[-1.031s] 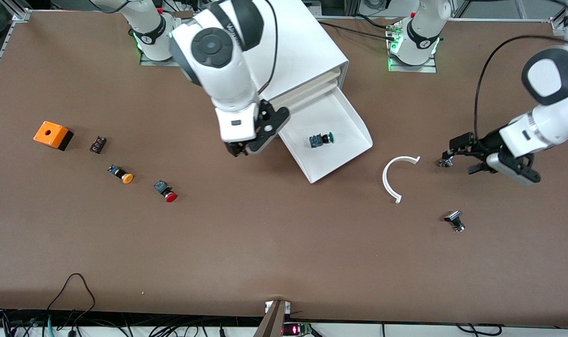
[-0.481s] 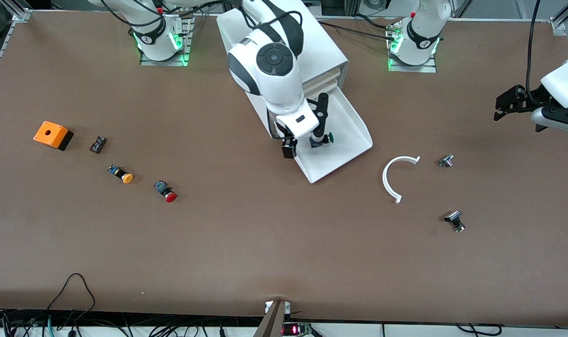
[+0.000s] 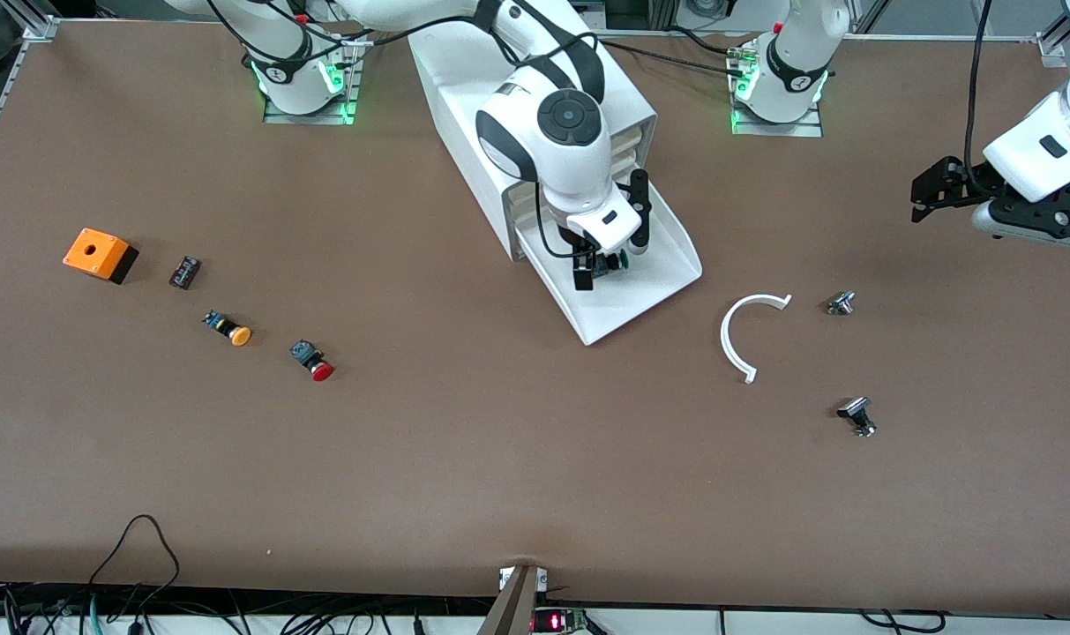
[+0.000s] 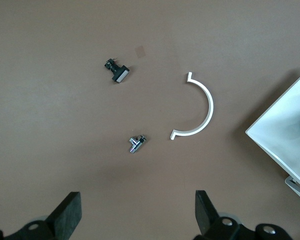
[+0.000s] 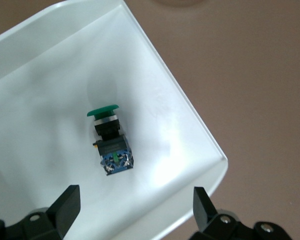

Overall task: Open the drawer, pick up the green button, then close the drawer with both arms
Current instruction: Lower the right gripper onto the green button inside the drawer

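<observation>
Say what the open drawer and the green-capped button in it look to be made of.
The drawer: likely plastic, smooth white walls with soft glare and rounded corners. The button: probably plastic too, a matte green cap on a dark body; a silvery ring under the cap could be metal.

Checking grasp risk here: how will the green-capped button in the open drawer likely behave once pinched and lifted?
The button lies on its side on the smooth drawer floor, so it may skid if nudged. Its round cap could let it roll. It looks small, rigid and probably light. The right tool is open over it.
</observation>
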Controlling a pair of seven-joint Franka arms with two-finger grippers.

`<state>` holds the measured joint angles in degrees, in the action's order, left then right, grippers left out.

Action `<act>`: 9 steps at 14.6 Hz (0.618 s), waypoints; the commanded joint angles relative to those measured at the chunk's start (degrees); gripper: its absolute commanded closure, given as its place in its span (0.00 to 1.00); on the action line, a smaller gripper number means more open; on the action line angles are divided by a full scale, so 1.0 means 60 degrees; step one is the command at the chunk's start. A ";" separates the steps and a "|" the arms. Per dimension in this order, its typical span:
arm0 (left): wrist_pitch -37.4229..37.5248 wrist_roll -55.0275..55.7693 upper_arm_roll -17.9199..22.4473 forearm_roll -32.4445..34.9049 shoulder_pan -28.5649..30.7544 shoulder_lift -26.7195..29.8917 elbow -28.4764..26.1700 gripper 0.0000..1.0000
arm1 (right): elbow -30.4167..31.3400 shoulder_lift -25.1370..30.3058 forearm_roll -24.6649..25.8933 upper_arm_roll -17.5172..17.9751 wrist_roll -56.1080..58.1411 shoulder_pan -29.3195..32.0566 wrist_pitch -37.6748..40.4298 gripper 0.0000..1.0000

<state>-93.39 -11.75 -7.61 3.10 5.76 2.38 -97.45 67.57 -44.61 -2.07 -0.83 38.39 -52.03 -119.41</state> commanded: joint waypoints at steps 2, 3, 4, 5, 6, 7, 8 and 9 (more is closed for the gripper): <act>0.0419 0.0360 0.0009 0.0158 0.0036 -0.0163 0.0347 0.00 | -0.0495 -0.0839 0.0593 -0.0155 0.0135 -0.0395 -0.0210 0.00; 0.0419 0.0375 0.0009 0.0129 0.0066 -0.0177 0.0362 0.00 | -0.0480 -0.0899 0.0769 -0.0155 0.0135 -0.0453 -0.0210 0.00; 0.0419 0.0375 0.0038 0.0114 0.0066 -0.0177 0.0362 0.00 | -0.0465 -0.0943 0.0843 -0.0141 0.0150 -0.0454 -0.0196 0.00; 0.0419 0.0375 0.0038 0.0114 0.0080 -0.0177 0.0362 0.00 | -0.0465 -0.1001 0.0887 -0.0140 0.0150 -0.0483 -0.0210 0.00; 0.0419 0.0375 0.0053 0.0114 0.0080 -0.0192 0.0377 0.00 | -0.0480 -0.1089 0.0888 -0.0140 0.0150 -0.0497 -0.0225 0.00; 0.0419 0.0375 0.0053 0.0114 0.0080 -0.0192 0.0391 0.00 | -0.0480 -0.1177 0.0888 -0.0140 0.0121 -0.0512 -0.0312 0.00; 0.0419 0.0375 0.0053 0.0099 0.0080 -0.0192 0.0391 0.00 | -0.0480 -0.1264 0.0888 -0.0140 0.0121 -0.0512 -0.0501 0.00; 0.0419 0.0375 0.0053 0.0027 0.0080 -0.0192 0.0406 0.00 | -0.0480 -0.1352 0.0888 -0.0140 0.0121 -0.0498 -0.0576 0.00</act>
<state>-92.34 -10.03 -7.23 3.10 6.15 2.30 -97.29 66.73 -50.47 2.68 -0.97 38.54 -54.37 -121.77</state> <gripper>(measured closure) 0.000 0.000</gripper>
